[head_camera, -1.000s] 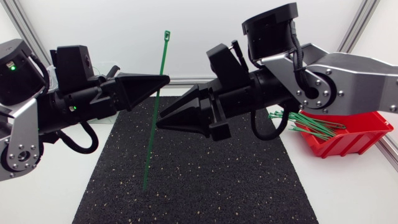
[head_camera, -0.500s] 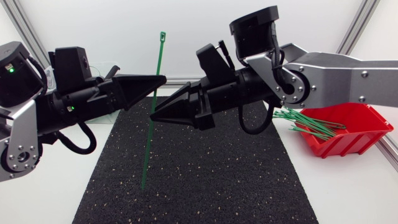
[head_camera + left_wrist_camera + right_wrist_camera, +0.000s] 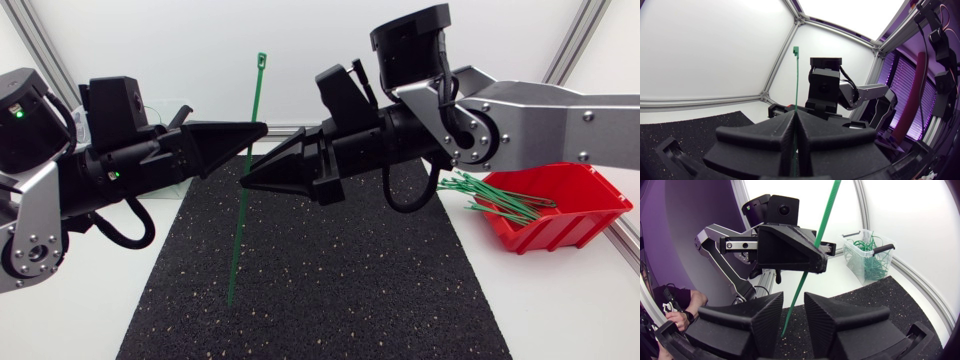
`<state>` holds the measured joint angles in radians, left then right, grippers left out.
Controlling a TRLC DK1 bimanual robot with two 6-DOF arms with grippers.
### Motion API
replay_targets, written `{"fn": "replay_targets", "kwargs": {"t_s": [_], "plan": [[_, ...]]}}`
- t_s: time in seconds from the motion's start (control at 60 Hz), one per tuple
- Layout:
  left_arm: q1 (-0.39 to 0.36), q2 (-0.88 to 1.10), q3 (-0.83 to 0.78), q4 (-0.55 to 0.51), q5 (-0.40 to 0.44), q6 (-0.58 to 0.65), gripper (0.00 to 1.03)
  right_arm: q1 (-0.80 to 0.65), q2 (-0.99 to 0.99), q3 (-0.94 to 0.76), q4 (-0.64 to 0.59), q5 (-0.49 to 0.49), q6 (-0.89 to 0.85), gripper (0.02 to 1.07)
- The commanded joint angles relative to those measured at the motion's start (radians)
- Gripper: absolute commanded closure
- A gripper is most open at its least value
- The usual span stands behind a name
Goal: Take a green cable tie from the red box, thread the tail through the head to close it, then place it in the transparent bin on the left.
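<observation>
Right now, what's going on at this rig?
The left gripper is shut on a green cable tie, holding it upright with the head on top. The right gripper is open, its fingers either side of the tie's tail below that grip, apparently not touching it. The tie is straight, not yet threaded. Spare ties lie in the red box; the transparent bin holds looped ties.
</observation>
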<state>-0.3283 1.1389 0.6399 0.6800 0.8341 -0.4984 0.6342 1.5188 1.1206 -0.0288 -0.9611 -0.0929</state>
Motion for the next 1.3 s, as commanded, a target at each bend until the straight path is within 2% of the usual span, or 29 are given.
{"fn": "replay_targets", "kwargs": {"t_s": [0.0,0.05,0.267,0.467,0.683,0.967,1.083,1.183,1.283], "plan": [[0.005,-0.008,-0.028,0.021,0.013,-0.028,0.99,0.004,0.017,0.028,0.007,0.002,0.019,0.76],[0.005,-0.007,-0.026,0.021,0.013,-0.029,0.99,0.002,0.017,0.025,0.007,0.002,0.019,0.80],[-0.002,-0.001,-0.026,0.021,0.013,-0.034,0.99,-0.004,0.015,0.024,0.007,-0.001,0.022,0.81],[-0.009,-0.001,-0.026,0.021,0.013,-0.043,0.99,-0.004,0.012,0.024,0.017,-0.004,0.024,0.95],[-0.017,-0.002,-0.028,0.021,0.013,-0.046,0.99,-0.004,0.017,0.025,0.023,-0.005,0.035,1.01],[-0.011,-0.005,-0.028,0.023,0.013,-0.043,0.99,-0.005,0.007,0.011,0.020,-0.004,0.036,1.01],[0.005,-0.005,-0.025,0.023,0.013,-0.043,0.88,-0.011,0.003,0.002,0.009,-0.004,0.035,1.01],[0.026,-0.001,-0.014,0.021,0.014,-0.043,0.74,-0.025,-0.006,-0.004,-0.003,-0.004,0.033,1.01],[0.066,-0.001,0.001,0.012,0.054,-0.043,0.70,-0.036,-0.009,-0.002,-0.029,-0.001,0.032,1.01]]}}
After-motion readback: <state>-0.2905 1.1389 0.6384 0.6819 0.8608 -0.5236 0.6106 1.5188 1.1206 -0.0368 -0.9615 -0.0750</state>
